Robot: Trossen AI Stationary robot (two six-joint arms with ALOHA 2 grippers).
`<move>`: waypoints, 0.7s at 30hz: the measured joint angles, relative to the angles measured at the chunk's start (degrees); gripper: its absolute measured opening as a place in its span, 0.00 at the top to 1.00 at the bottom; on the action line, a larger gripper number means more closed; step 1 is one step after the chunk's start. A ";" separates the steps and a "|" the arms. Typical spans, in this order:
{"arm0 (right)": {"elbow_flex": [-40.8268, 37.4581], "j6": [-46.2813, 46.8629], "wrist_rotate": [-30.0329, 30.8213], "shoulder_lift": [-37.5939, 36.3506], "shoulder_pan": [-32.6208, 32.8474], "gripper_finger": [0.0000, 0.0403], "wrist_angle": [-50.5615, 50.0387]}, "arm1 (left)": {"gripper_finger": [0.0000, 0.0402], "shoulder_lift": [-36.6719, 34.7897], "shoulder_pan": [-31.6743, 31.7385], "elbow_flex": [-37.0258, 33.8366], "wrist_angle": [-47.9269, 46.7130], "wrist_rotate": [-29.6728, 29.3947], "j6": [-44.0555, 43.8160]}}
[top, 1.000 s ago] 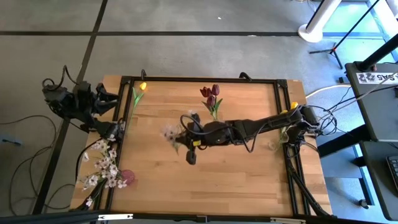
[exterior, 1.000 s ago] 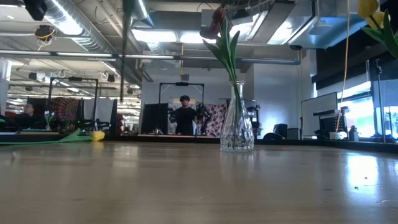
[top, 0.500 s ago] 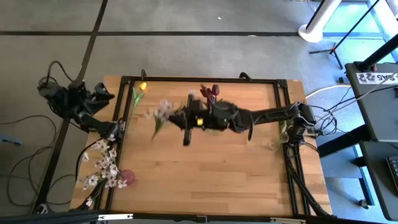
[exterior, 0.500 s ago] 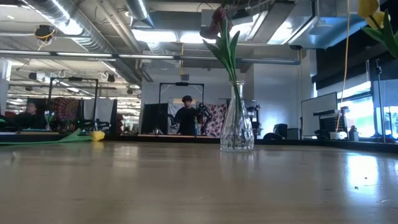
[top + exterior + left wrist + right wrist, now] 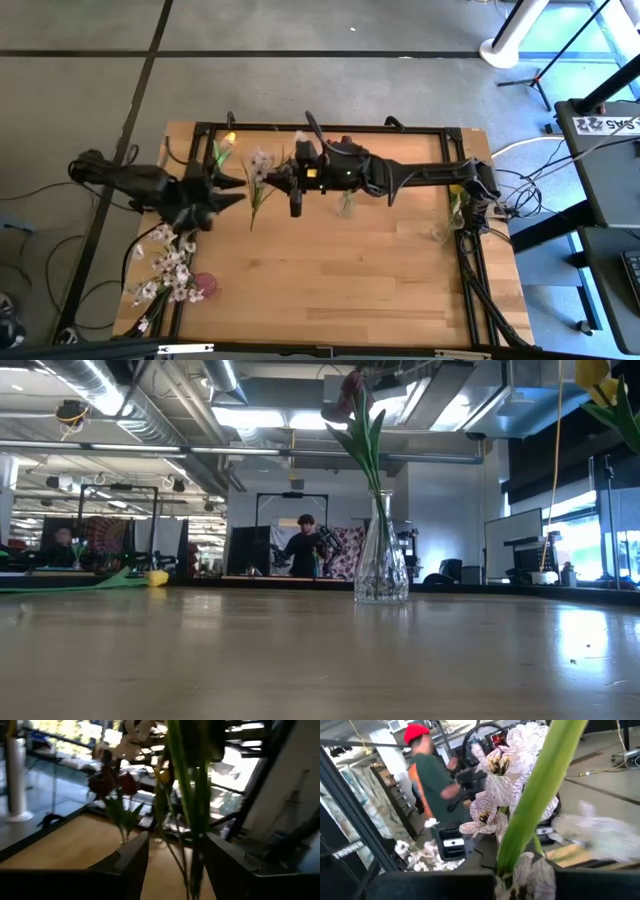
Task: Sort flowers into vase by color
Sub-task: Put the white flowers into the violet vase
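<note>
White-pink sprig held aloft; maroon tulips upright in glass vase.

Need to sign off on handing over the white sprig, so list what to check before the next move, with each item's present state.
1. Right gripper grips the white-pink sprig: ok.
2. Left gripper open, its fingers apart: ok.
3. Sprig's stem truly between the left fingers: not yet; it lines up in the left wrist view, but the fingertips stop just short.
4. Vase with red tulips upright: ok.
5. Yellow tulip on the table apart from both grippers: ok.
</note>
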 joint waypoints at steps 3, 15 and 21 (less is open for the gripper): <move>-0.06 -0.66 -0.44 1.06 0.01 0.99 0.30 | 0.55 3.89 3.29 0.07 0.47 -1.66 -4.70; -0.01 -5.01 -2.44 2.64 0.01 0.99 -1.41 | 0.55 9.10 7.62 0.07 3.06 12.63 -6.95; -0.04 -7.10 -2.75 -1.07 0.10 0.99 -11.99 | 0.55 4.51 6.05 0.09 1.25 14.63 -10.76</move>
